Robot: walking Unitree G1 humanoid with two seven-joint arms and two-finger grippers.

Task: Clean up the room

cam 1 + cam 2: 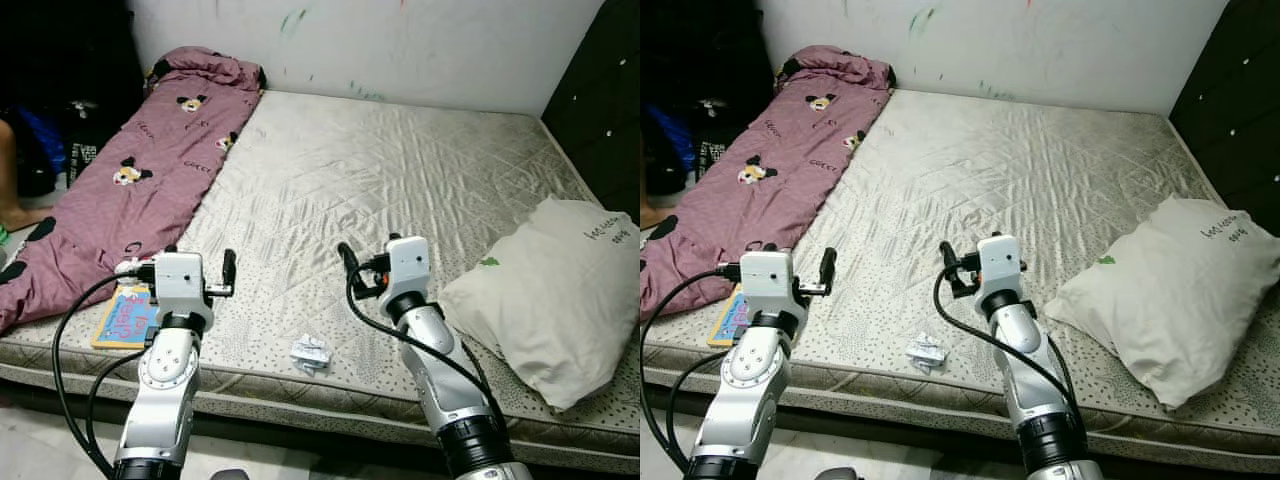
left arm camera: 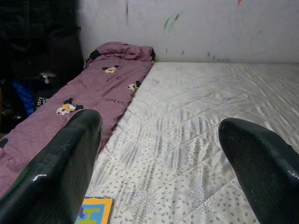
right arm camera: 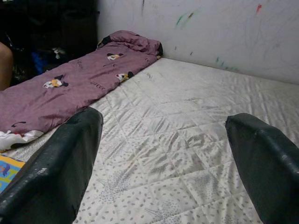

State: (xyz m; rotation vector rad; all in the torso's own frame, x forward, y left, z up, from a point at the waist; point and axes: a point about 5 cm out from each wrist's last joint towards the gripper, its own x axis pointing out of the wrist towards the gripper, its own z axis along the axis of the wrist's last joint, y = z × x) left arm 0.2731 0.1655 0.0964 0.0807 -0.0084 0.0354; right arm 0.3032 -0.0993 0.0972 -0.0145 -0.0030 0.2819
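Observation:
A bare quilted mattress (image 1: pixel 400 170) lies before me. A mauve blanket (image 1: pixel 140 190) with cartoon mouse prints runs down its left side. At the front left edge a colourful book (image 1: pixel 125 318) lies partly under the blanket. A small crumpled white wrapper (image 1: pixel 311 352) rests near the front edge, between my arms. A white pillow (image 1: pixel 555 290) sits at the right. My left gripper (image 1: pixel 200 262) hovers open over the front left of the mattress, close to the book. My right gripper (image 1: pixel 375 262) hovers open just right of the wrapper, holding nothing.
A dark headboard (image 1: pixel 610 100) stands against the mattress's right side. Dark bags and clutter (image 1: pixel 60 110) fill the far left corner, where a person's bare leg (image 1: pixel 12 180) shows. A scribbled white wall (image 1: pixel 400 40) backs the bed.

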